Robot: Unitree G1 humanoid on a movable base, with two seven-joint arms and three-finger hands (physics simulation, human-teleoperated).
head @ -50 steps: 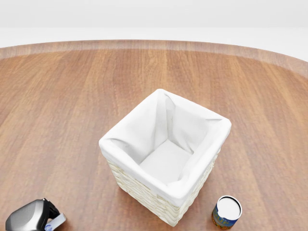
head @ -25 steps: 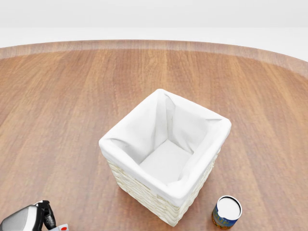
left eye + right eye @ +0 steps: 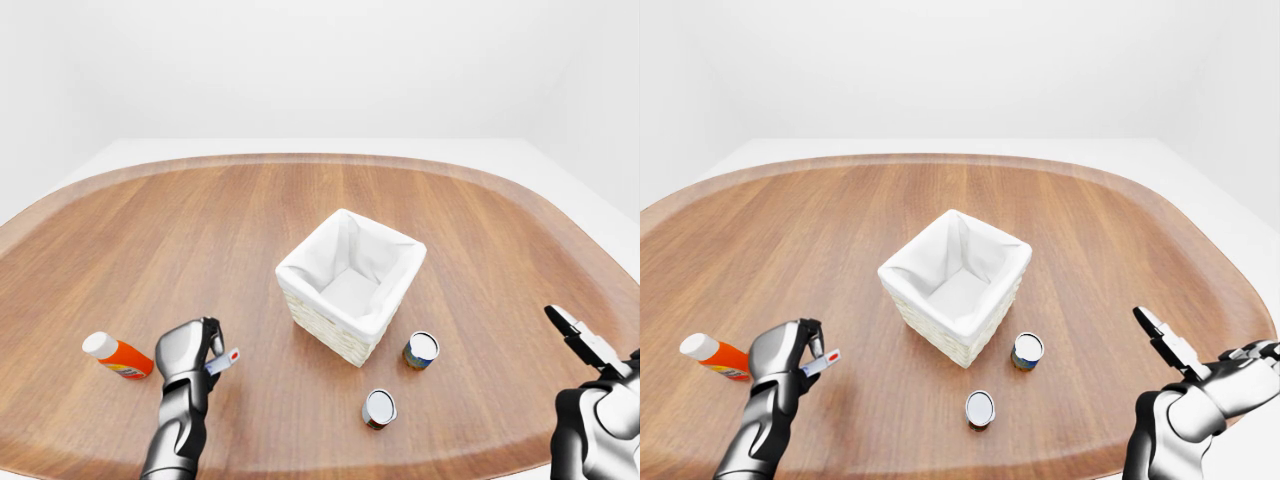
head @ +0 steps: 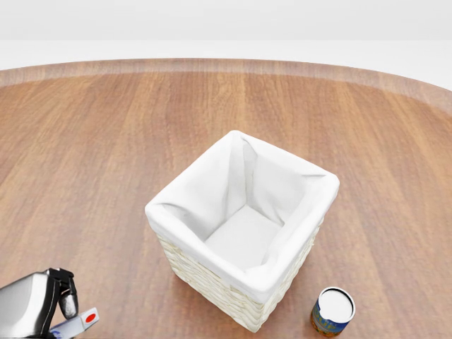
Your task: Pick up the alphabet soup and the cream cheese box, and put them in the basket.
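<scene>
A white-lined wicker basket (image 3: 301,310) stands upright mid-table. Two cans stand to its lower right: one with a blue and yellow label (image 3: 421,350) close to the basket, one with a reddish label (image 3: 379,408) lower down. I cannot tell which is the alphabet soup. My left hand (image 3: 211,346) hovers left of the basket, its fingers shut on a small flat white box with a red dot, the cream cheese box (image 3: 224,361). The box also shows in the head view (image 4: 76,323). My right hand (image 3: 1185,358) hangs at the lower right, open, holding nothing.
An orange bottle with a white cap (image 3: 117,355) lies on the round wooden table (image 3: 180,230), left of my left hand. White floor and walls surround the table.
In the head view my left hand dipped toward the bottom edge, then rose again with the box in it. The basket, the can and the camera stayed still.
</scene>
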